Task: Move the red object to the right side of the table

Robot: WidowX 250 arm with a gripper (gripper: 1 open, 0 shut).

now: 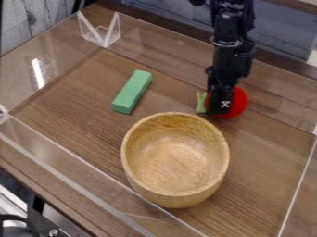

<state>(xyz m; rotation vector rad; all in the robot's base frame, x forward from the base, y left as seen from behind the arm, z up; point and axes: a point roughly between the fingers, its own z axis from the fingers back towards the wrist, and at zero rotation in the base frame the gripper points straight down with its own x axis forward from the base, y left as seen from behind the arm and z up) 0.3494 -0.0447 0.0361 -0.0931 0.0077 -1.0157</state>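
While the black gripper (223, 96) points straight down with its jaws pinched on the small round red object (233, 100), a smooth round wooden bowl (175, 157) sits empty nearby on the wood-grain table (74, 111), beside a green rectangular block (132, 91).

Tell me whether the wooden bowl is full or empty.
Empty. The wooden bowl stands upright on the table, and its bare inside shows all the way down.

Red object (235, 100): bright red, small green leaf at left side. Tool (221, 96): black, white markings near tip. Block (132, 91): plain green. Bowl (175, 157): pale wood, fine grain. Surface (74, 102): brown wood-grain; walls clear.
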